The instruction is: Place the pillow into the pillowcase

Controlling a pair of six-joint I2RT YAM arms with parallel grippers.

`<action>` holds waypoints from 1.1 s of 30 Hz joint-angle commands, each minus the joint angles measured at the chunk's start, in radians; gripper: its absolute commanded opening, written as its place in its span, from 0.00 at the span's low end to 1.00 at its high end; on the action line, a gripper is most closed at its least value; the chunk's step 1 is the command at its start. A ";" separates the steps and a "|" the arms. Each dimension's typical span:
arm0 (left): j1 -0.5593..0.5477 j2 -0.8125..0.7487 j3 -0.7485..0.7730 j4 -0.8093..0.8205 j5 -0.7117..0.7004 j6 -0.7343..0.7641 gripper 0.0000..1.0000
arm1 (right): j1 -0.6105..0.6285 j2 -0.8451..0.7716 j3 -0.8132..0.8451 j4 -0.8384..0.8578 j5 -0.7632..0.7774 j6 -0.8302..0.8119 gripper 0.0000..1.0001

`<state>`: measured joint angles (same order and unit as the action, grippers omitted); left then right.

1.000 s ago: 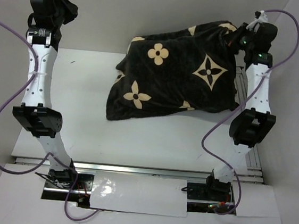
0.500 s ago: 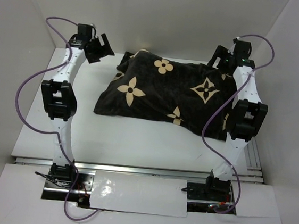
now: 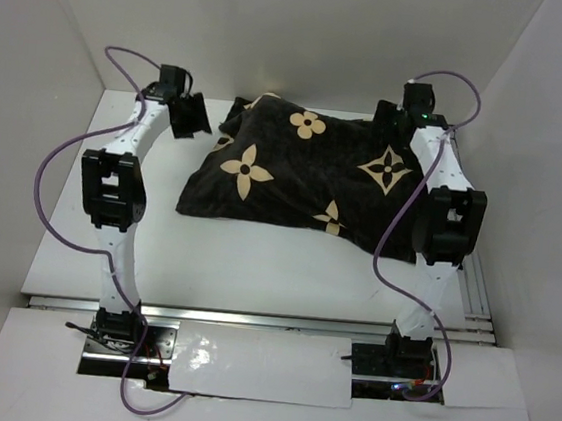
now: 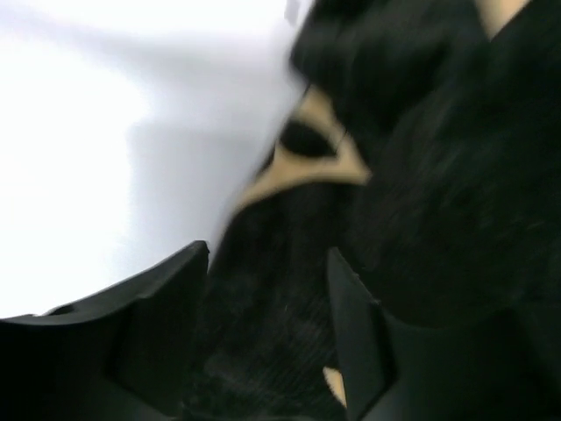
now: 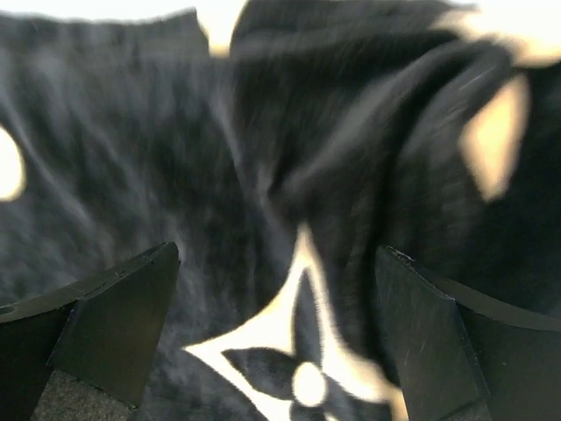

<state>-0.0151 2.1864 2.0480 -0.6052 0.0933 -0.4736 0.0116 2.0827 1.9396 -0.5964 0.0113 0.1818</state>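
Observation:
The pillowcase (image 3: 310, 173), dark plush with tan flowers and stars, lies plump and flat on the white table (image 3: 256, 258). The pillow is hidden. My left gripper (image 3: 187, 115) hangs at the pillowcase's far left corner. In the left wrist view it (image 4: 267, 267) is open, with dark pillowcase fabric (image 4: 412, 175) showing beyond the gap between its fingers. My right gripper (image 3: 389, 116) is over the far right corner. In the right wrist view it (image 5: 276, 263) stands wide open above a tan star motif (image 5: 289, 351), gripping nothing.
White walls (image 3: 65, 67) close in the table on the left, right and back. A metal rail (image 3: 250, 318) runs along the near edge by the arm bases. Purple cables (image 3: 51, 196) loop beside both arms.
Both arms have come down from a raised pose and the pillowcase has dropped flat onto the table. Both grippers went from shut to open, and the right one let go of the fabric.

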 commanded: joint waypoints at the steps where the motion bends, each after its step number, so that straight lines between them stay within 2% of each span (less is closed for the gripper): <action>1: -0.061 -0.082 -0.155 -0.005 0.008 0.004 0.64 | 0.074 0.023 -0.025 -0.028 0.064 -0.041 1.00; 2: -0.090 -0.100 -0.228 0.007 -0.001 -0.009 0.63 | 0.091 0.055 -0.042 -0.028 0.073 -0.041 1.00; 5: -0.112 -0.168 -0.323 0.042 0.005 -0.034 0.63 | 0.155 0.091 -0.112 -0.040 0.117 -0.041 1.00; 7: -0.112 -0.194 -0.324 0.051 0.039 -0.059 0.63 | 0.227 0.100 -0.212 -0.010 0.127 -0.067 1.00; 9: -0.062 -0.252 -0.334 0.039 0.078 -0.079 0.63 | 0.302 0.100 -0.305 0.030 0.127 -0.080 1.00; 12: -0.016 -0.353 -0.365 0.039 0.069 -0.079 0.64 | 0.395 0.076 -0.408 0.125 0.108 -0.134 1.00; 16: 0.007 -0.445 -0.376 0.001 0.016 -0.079 0.67 | 0.617 0.031 -0.572 0.211 0.127 -0.186 1.00; 20: 0.018 -0.507 -0.351 -0.024 -0.006 -0.059 0.72 | 0.790 -0.044 -0.700 0.308 -0.002 -0.240 1.00; 23: 0.041 -0.519 -0.325 -0.033 -0.029 -0.048 0.87 | 0.909 -0.148 -0.783 0.357 -0.022 -0.240 1.00; 25: 0.070 -0.508 -0.292 -0.053 -0.041 -0.037 0.93 | 0.923 -0.246 -0.810 0.357 0.024 -0.210 1.00; 26: 0.079 -0.496 -0.275 -0.095 -0.059 -0.037 1.00 | 0.913 -0.281 -0.838 0.357 0.036 -0.173 1.00; 30: 0.138 -0.444 -0.238 -0.169 -0.096 -0.048 1.00 | 0.777 -0.415 -0.870 0.339 0.019 -0.090 1.00; 33: 0.176 -0.445 -0.273 -0.169 -0.081 -0.057 1.00 | 0.722 -0.437 -0.842 0.270 0.094 -0.056 1.00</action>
<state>0.1322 1.7405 1.7775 -0.7307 0.0357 -0.5270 0.8047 1.6711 1.0992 -0.1429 0.0685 0.0620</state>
